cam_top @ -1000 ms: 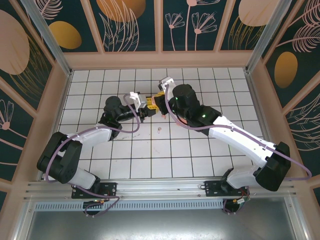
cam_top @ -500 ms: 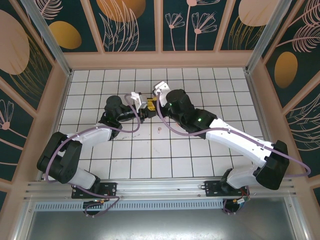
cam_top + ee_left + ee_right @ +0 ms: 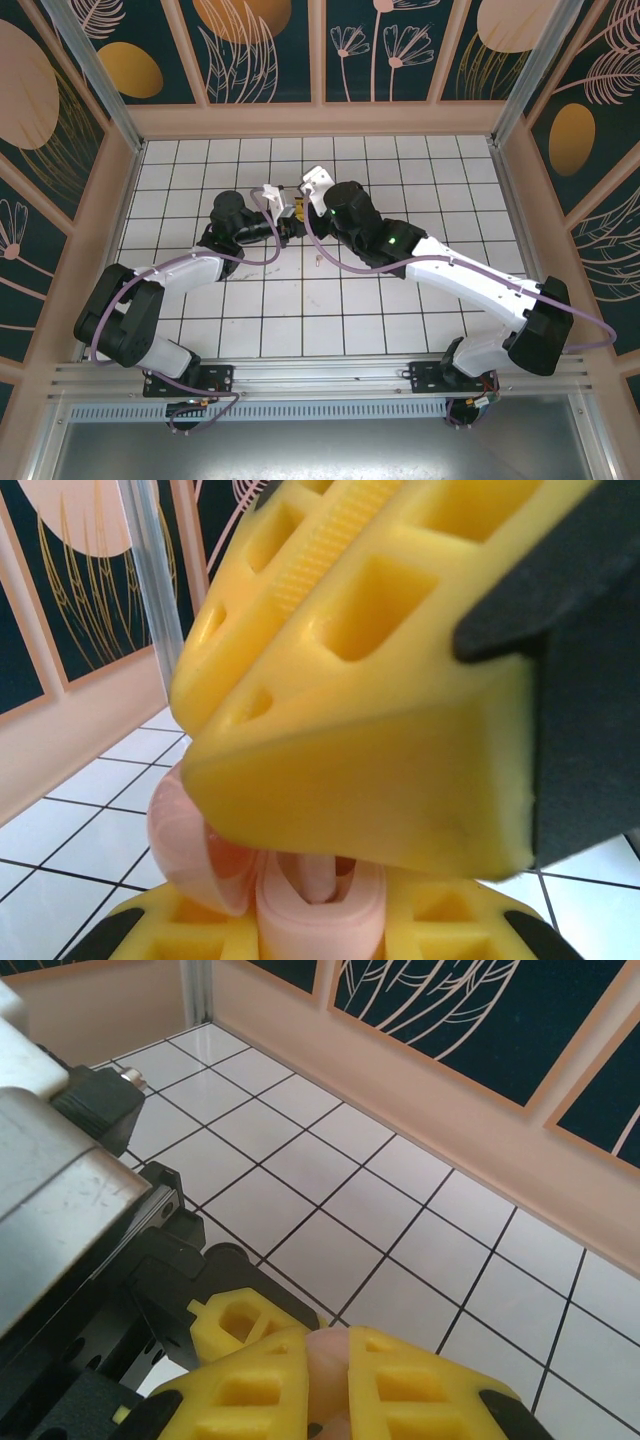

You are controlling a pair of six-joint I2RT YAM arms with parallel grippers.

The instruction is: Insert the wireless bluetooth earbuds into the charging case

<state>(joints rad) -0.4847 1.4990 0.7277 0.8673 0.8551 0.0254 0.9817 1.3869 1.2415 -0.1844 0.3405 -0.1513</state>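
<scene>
My left gripper [image 3: 287, 214] is shut on the pale pink charging case [image 3: 300, 920], whose lid [image 3: 185, 830] stands open to the left. Inside the case I see a pale pink stem [image 3: 325, 880]. My right gripper [image 3: 330, 1385] is shut on a pale pinkish-white earbud [image 3: 327, 1352] and hangs directly over the case, its yellow fingers [image 3: 380, 680] almost touching the case's rim. In the top view the two grippers meet at mid-table, the right gripper [image 3: 301, 206] just right of the left. Another small earbud [image 3: 318, 262] lies loose on the tiles below them.
The white grid-tiled table [image 3: 400, 300] is walled by a beige rim [image 3: 320, 120] and patterned panels. The left gripper's black body and grey mount [image 3: 90, 1210] crowd close on the left of the right wrist view.
The right arm has swung left and turned its gripper a little over the held case. The left arm has stayed still.
</scene>
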